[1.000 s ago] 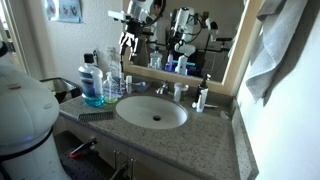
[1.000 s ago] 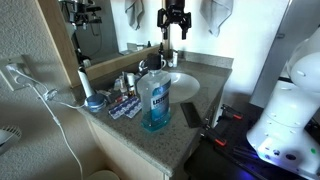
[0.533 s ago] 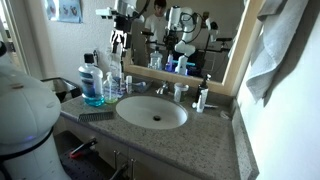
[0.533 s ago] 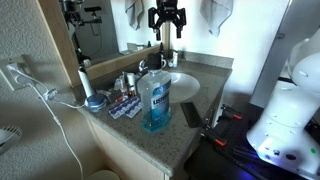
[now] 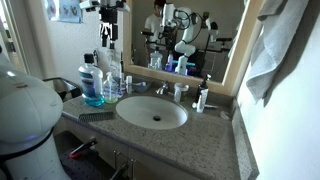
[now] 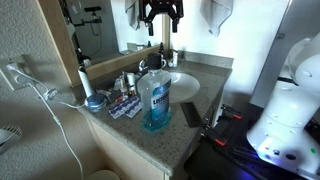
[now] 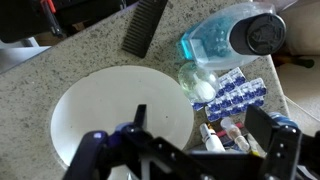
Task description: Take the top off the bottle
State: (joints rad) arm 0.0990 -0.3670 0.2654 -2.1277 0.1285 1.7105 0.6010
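End effector [image 6: 162, 19] high, well apart fr. top [image 6: 155, 67] on bottle [image 6: 155, 105]

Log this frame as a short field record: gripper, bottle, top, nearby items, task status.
gripper: high above the counter, jaws open, holding nothing
bottle: upright on the counter beside the sink, blue liquid inside
top: on the bottle, untouched
nearby: black comb, blister packs
task status: top not yet removed
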